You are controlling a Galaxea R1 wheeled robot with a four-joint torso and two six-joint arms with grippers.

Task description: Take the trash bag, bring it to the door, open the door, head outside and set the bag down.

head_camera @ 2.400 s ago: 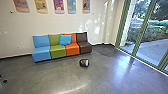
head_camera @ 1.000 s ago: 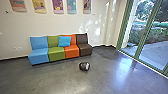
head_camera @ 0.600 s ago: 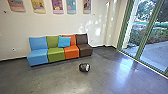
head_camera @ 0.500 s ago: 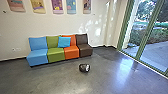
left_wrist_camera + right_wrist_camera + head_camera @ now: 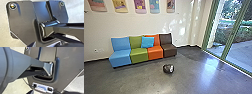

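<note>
A small dark trash bag (image 5: 168,68) with a whitish patch lies on the floor in the head view, in front of the brown and orange seats and apart from them. At the right, tall glass panels in green frames (image 5: 227,35) look outdoors; whether one of them is a door, I cannot tell. Dark parts of my left gripper (image 5: 46,44) show along the edge of the left wrist view, and of my right gripper (image 5: 48,92) along that of the right wrist view. How far either is spread is unclear.
A row of blue, green, orange and brown seats (image 5: 139,55) stands by the wall, a light-blue cushion (image 5: 147,42) on it. Posters (image 5: 139,5) hang above. Past the glass lie paving (image 5: 240,53) and bushes (image 5: 225,36).
The head view has shifted as the robot moved: seats and bag show somewhat larger and lower than at first. The bag still lies at the same place on the floor.
</note>
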